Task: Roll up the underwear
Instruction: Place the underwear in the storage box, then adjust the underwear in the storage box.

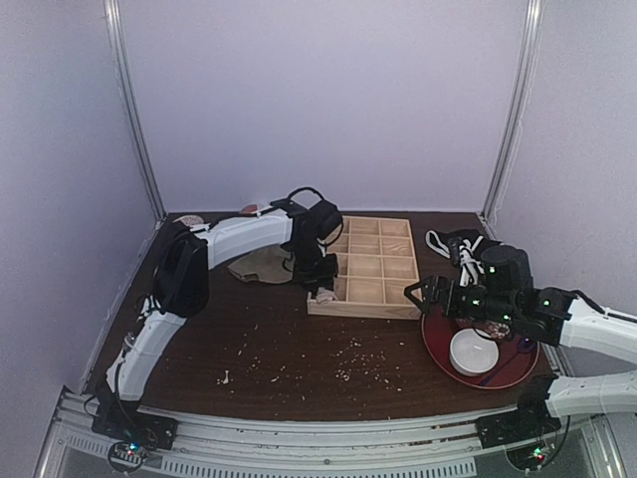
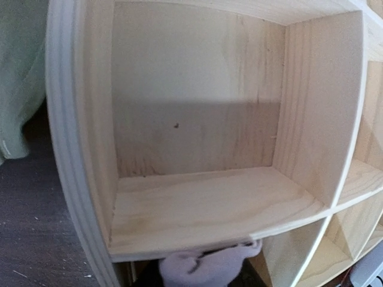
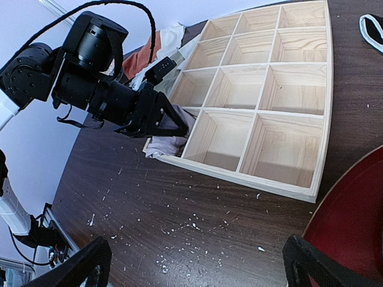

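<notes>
My left gripper (image 3: 170, 125) is down in the near-left corner cell of the wooden tray (image 3: 239, 177), its tips sunk into the underwear (image 3: 163, 145). Whether those jaws are clamped on the cloth or only standing in it, I cannot tell. The underwear is a bunched mauve-pink wad in that corner cell, pressed against the tray's left wall. From my left wrist only a lump of it shows at the bottom edge, lying lengthwise along the divider in front of it. No waistband shows, so I cannot say which end points where. My right gripper (image 3: 197, 242) hangs over the table (image 1: 269, 339) off the tray's near-right corner, beside the red plate (image 1: 438, 344), jaws spread wide with bare tabletop under them.

Counted:
- one underwear
- one tray of twelve cells, three columns by four rows
- one olive-green cloth (image 1: 261, 265) just beside the tray's left wall
- one orange-red and white cloth (image 3: 146, 57) beyond that
- one red plate carrying one white round dish (image 1: 473, 351)
- one black-and-white strap (image 1: 448, 242) behind the plate
- many pale crumbs (image 1: 348, 363) scattered on the table
</notes>
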`<state>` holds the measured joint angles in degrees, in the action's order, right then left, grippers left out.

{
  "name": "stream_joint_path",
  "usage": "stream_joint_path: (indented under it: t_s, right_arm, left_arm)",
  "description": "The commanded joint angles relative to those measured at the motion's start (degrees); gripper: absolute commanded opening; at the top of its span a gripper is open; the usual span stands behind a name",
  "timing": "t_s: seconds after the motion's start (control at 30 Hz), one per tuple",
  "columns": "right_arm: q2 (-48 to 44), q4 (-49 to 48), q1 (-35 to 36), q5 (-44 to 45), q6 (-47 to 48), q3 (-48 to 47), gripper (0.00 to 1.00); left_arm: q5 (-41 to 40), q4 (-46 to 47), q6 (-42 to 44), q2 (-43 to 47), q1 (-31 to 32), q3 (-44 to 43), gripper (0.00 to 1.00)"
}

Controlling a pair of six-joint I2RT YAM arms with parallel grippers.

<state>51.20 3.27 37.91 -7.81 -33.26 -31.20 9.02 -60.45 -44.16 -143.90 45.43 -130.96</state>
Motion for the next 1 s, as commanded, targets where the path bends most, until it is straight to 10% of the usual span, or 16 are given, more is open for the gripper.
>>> stream_joint_path:
  t_s: [0.0,0.97]
  right_arm:
    - [-0.7,-0.6,-0.4,-0.4,-0.3,0.8,1.0]
    - [0.3,-2.1,-0.4,-1.2,0.2,0.9,1.0]
  left_arm:
    - [0.9,-2.0,-0.7,3.2,-0.2,-0.1,0.35]
    - [5.9,4.8,-5.1,10.9,-0.1,13.2,0.43]
